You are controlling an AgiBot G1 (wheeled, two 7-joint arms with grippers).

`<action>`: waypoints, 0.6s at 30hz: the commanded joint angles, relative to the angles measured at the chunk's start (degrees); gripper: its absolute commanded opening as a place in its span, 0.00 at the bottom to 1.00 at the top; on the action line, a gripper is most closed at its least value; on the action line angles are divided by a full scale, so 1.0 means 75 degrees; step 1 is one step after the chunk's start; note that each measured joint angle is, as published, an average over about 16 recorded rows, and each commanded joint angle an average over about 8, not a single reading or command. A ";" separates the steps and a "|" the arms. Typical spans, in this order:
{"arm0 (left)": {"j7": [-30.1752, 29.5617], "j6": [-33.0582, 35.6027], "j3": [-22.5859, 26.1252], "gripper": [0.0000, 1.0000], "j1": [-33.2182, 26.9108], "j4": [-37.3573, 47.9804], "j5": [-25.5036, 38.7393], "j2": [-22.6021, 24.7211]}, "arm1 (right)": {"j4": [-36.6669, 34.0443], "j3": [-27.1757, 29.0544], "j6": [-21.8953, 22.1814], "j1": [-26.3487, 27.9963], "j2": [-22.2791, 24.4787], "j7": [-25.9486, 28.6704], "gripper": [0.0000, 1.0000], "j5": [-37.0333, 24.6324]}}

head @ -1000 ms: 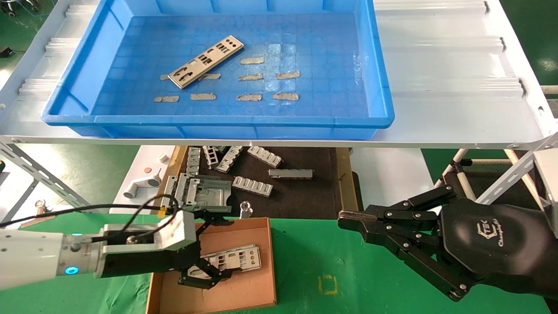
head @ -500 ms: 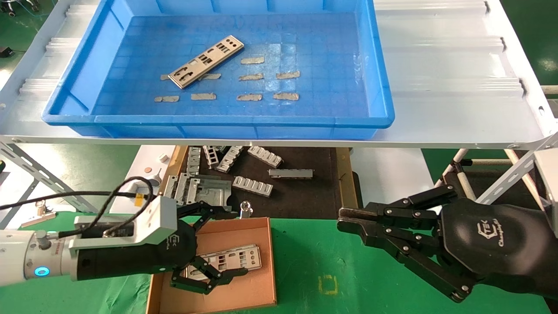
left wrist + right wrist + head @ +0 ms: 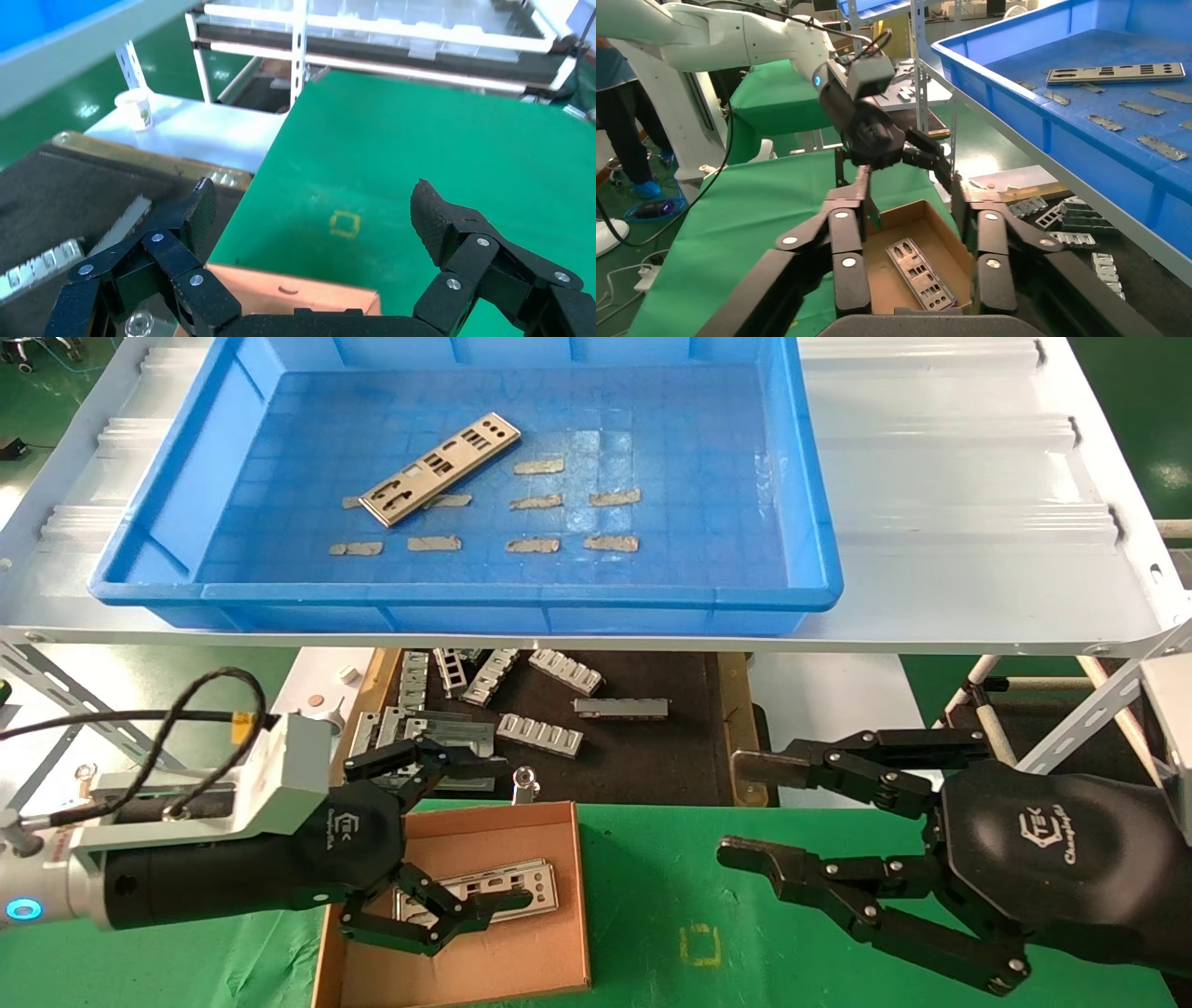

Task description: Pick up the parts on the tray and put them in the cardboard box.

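Green cloth (image 3: 792, 859) under my box (image 3: 521, 971) | white rack (image 3: 978, 523) holds tray (image 3: 466, 593) | left gripper (image 3: 466, 836) spread, empty | right gripper (image 3: 754, 808) spread | casing logo readable

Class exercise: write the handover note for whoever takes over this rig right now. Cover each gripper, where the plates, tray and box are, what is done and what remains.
Left gripper: open, holding nothing, above the cardboard box.
Right gripper: open, holding nothing, over the green table right of the box.
Done: plates lie flat in the box; how many are stacked I cannot tell.
Left: one plate lies on the blue tray on the upper shelf, among tape scraps that stay put. Pick it up and put it in the box.
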 commanded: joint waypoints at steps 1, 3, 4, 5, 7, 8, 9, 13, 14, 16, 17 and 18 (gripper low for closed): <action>-0.0107 0.0071 -0.0127 1.00 0.0041 -0.0102 -0.0059 -0.0042 | 0.0000 0.0000 0.0000 0.0000 0.0000 0.0000 1.00 0.0000; -0.0216 0.0143 -0.0257 1.00 0.0083 -0.0206 -0.0120 -0.0084 | 0.0000 0.0000 0.0000 0.0000 0.0000 0.0000 1.00 0.0000; -0.0268 0.0178 -0.0320 1.00 0.0103 -0.0256 -0.0149 -0.0105 | 0.0000 0.0000 0.0000 0.0000 0.0000 0.0000 1.00 0.0000; -0.0322 0.0215 -0.0384 1.00 0.0124 -0.0308 -0.0179 -0.0126 | 0.0000 0.0000 0.0000 0.0000 0.0000 0.0000 1.00 0.0000; -0.0429 0.0285 -0.0511 1.00 0.0166 -0.0410 -0.0238 -0.0167 | 0.0000 0.0000 0.0000 0.0000 0.0000 0.0000 1.00 0.0000; -0.0483 0.0322 -0.0576 1.00 0.0187 -0.0462 -0.0268 -0.0188 | 0.0000 0.0000 0.0000 0.0000 0.0000 0.0000 1.00 0.0000; -0.0538 0.0358 -0.0641 1.00 0.0207 -0.0514 -0.0298 -0.0210 | 0.0000 0.0000 0.0000 0.0000 0.0000 0.0000 1.00 0.0000; -0.0751 0.0500 -0.0895 1.00 0.0290 -0.0718 -0.0417 -0.0293 | 0.0000 0.0000 0.0000 0.0000 0.0000 0.0000 1.00 0.0000; -0.0805 0.0536 -0.0960 1.00 0.0311 -0.0770 -0.0447 -0.0314 | 0.0000 0.0000 0.0000 0.0000 0.0000 0.0000 1.00 0.0000; -0.0912 0.0607 -0.1087 1.00 0.0352 -0.0871 -0.0506 -0.0355 | 0.0000 0.0000 0.0000 0.0000 0.0000 0.0000 1.00 0.0000; -0.0966 0.0643 -0.1151 1.00 0.0373 -0.0923 -0.0536 -0.0377 | 0.0000 0.0000 0.0000 0.0000 0.0000 0.0000 1.00 0.0000; -0.1020 0.0679 -0.1215 1.00 0.0394 -0.0974 -0.0566 -0.0398 | 0.0000 0.0000 0.0000 0.0000 0.0000 0.0000 1.00 0.0000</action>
